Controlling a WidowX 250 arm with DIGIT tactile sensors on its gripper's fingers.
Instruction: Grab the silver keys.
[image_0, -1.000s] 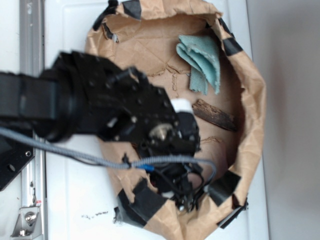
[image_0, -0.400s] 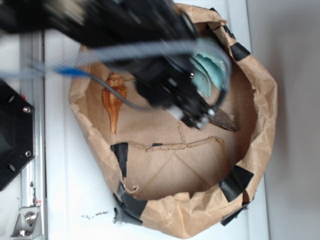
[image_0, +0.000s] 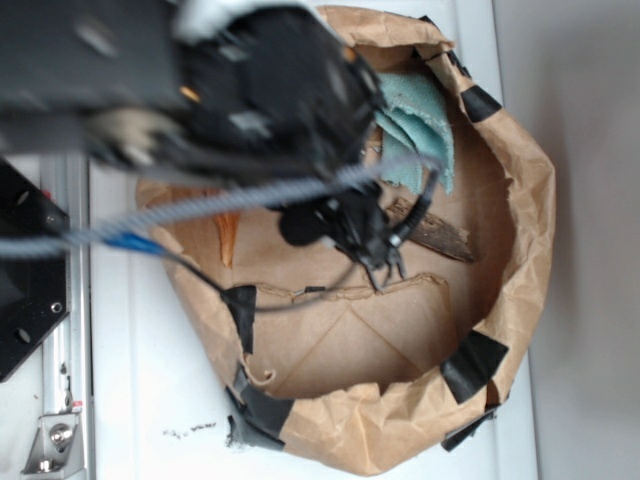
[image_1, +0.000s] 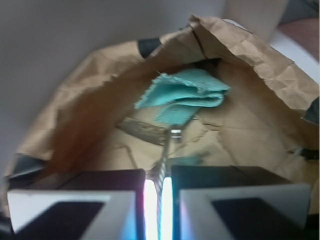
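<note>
The exterior view looks straight down from above on the paper basin (image_0: 520, 215) and the white table (image_0: 150, 380), with the blurred arm (image_0: 200, 90) close under the lens. The wrist view sits just behind the gripper (image_1: 159, 192), looking steeply down past its fingers (image_1: 75, 197) into the basin (image_1: 80, 105) at close range. Both views share the teal cloth (image_0: 420, 125) (image_1: 182, 97), the bark (image_0: 440, 235) (image_1: 142, 130) and the basin's taped rim.
</note>
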